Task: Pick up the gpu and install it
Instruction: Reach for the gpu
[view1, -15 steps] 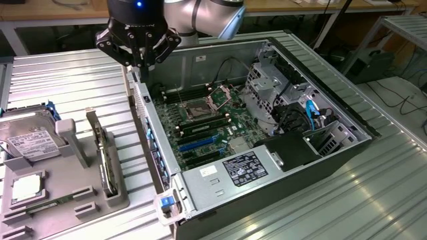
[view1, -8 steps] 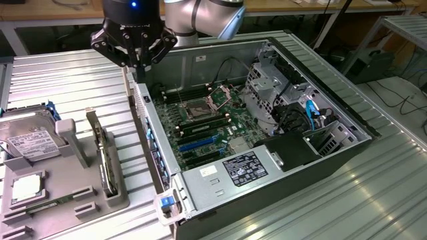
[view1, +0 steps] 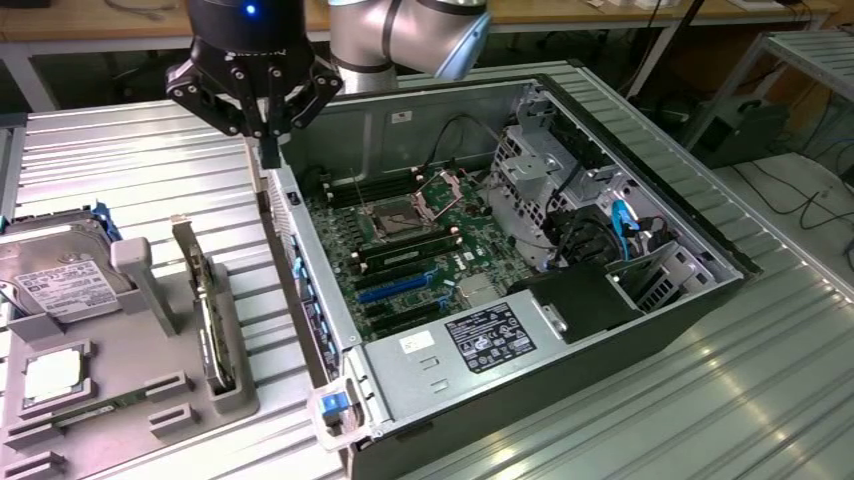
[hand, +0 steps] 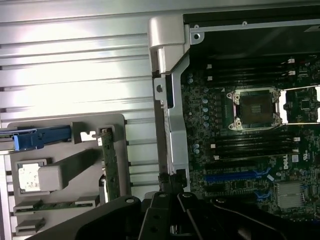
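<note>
The claw is closed and empty above the case wall. The gpu stands on edge at the holder's edge nearest the case. Its long axis runs along that wall, on the exterior view's left of the claw.

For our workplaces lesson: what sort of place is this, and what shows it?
Probably a robotics lab or test bench for computer assembly: a robot gripper hangs near an open computer case on a ribbed metal table, beside a grey tray holding a hard drive.

the gpu has its lower edge hidden in the grey holder, hard drive label unreadable
</note>
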